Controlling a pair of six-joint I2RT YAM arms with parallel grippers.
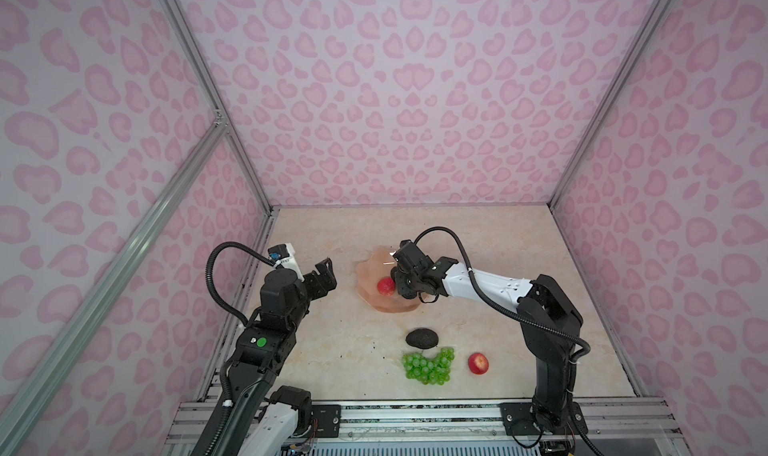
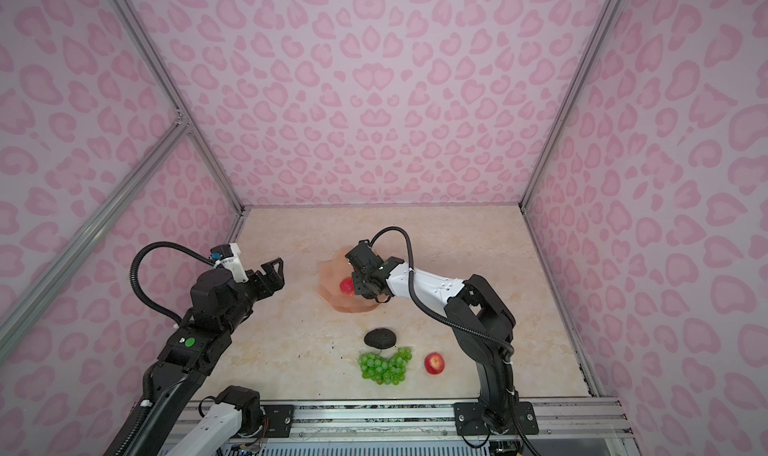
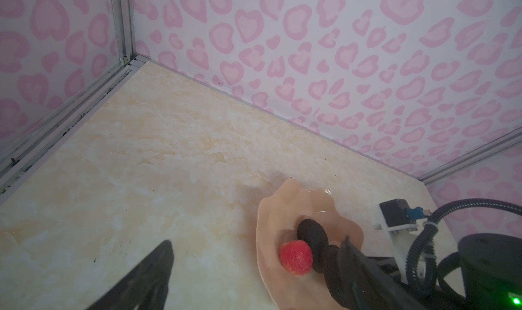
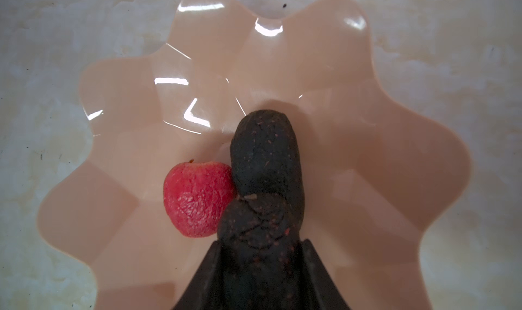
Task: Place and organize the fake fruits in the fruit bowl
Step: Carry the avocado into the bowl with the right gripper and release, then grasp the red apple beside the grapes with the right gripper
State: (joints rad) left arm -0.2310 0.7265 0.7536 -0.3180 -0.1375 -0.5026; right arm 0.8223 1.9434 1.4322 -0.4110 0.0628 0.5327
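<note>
Shows scalloped fruit bowl (image 1: 368, 275) at centre, right gripper (image 4: 260, 246) above it clamped on an avocado (image 4: 254, 223) touching a second avocado (image 4: 265, 153) and a red apple (image 4: 199, 198) lying inside. Left of the bowl, left gripper (image 1: 325, 275) spread wide, empty. Nearer: grapes (image 1: 428, 366), third avocado (image 1: 422, 337) just beyond them, second apple (image 1: 478, 363) to their right.

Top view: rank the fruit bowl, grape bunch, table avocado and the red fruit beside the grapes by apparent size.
1. fruit bowl, partly hidden by the right arm
2. grape bunch
3. avocado
4. red fruit, only slightly smaller
</note>
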